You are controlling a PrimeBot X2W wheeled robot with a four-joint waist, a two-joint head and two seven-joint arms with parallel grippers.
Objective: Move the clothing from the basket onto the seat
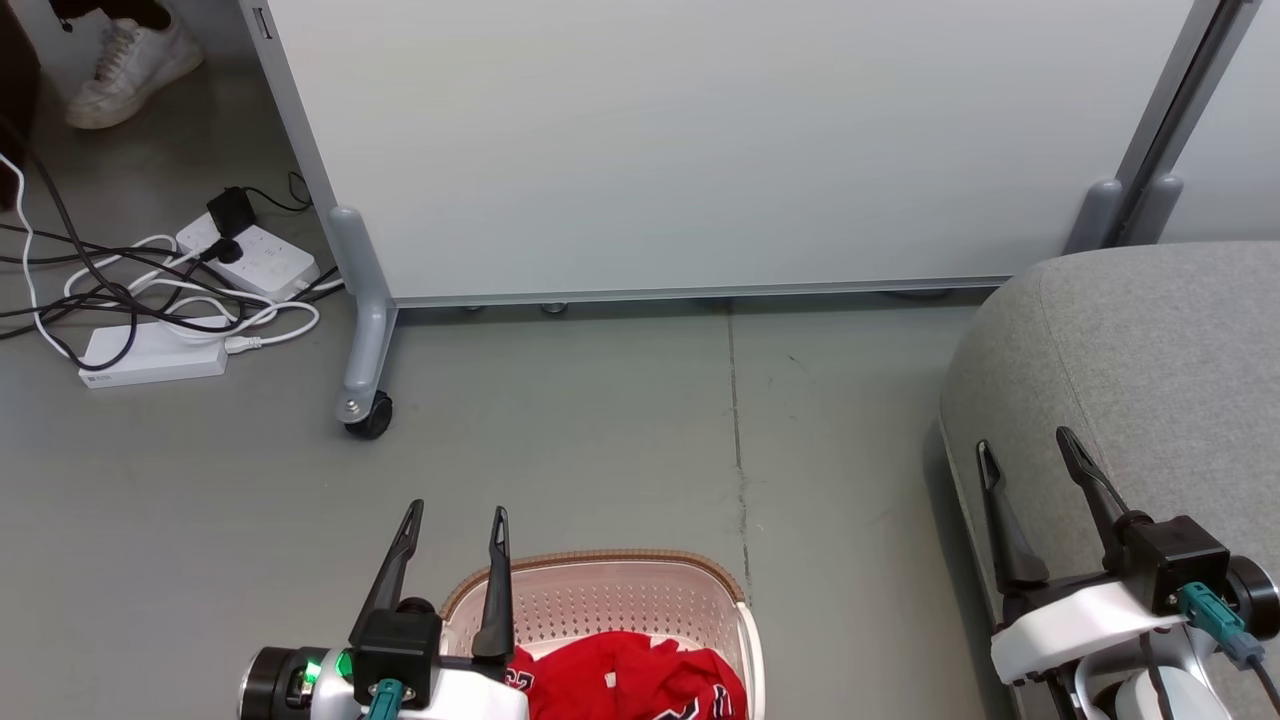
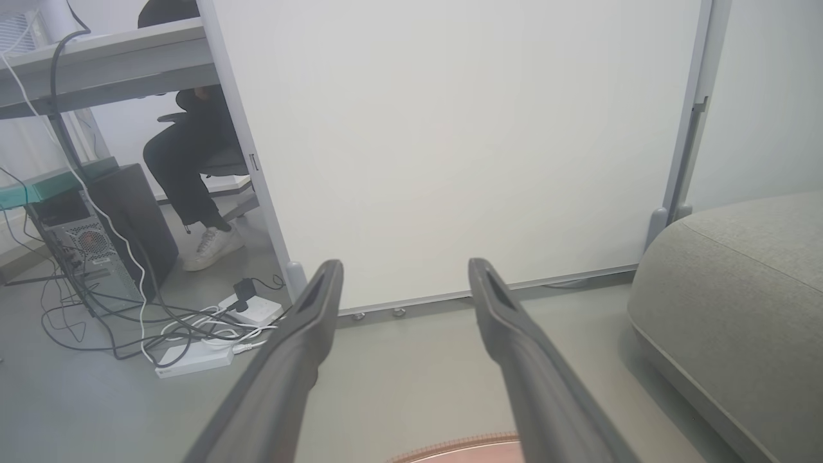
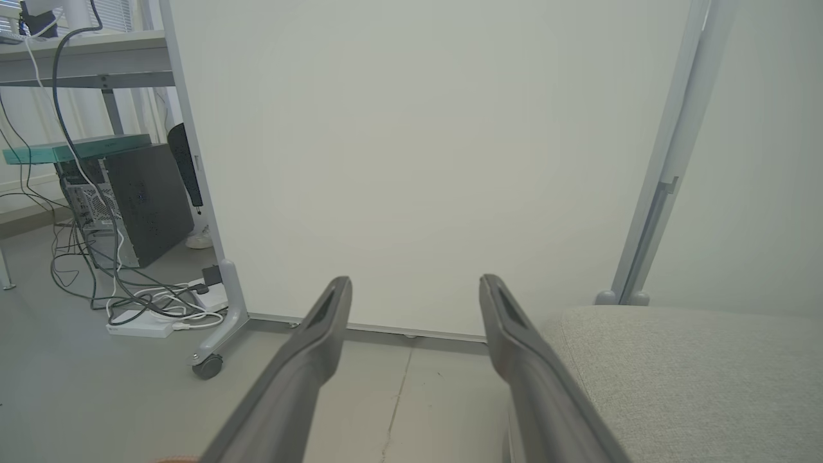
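Left gripper (image 1: 457, 510), fingers apart and empty, hovers over the basket (image 1: 600, 556) at its left rim, red clothing (image 1: 640, 680) heaped inside, right gripper (image 1: 1025, 440) equally spread over the grey seat (image 1: 1150, 350) right of the basket; looks pre-grasp, next: dip in, pinch fabric.

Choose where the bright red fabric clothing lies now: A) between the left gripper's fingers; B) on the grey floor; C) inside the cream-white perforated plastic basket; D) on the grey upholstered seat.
C: the head view shows the red clothing within the walls of the cream-white basket, beside the open left gripper.
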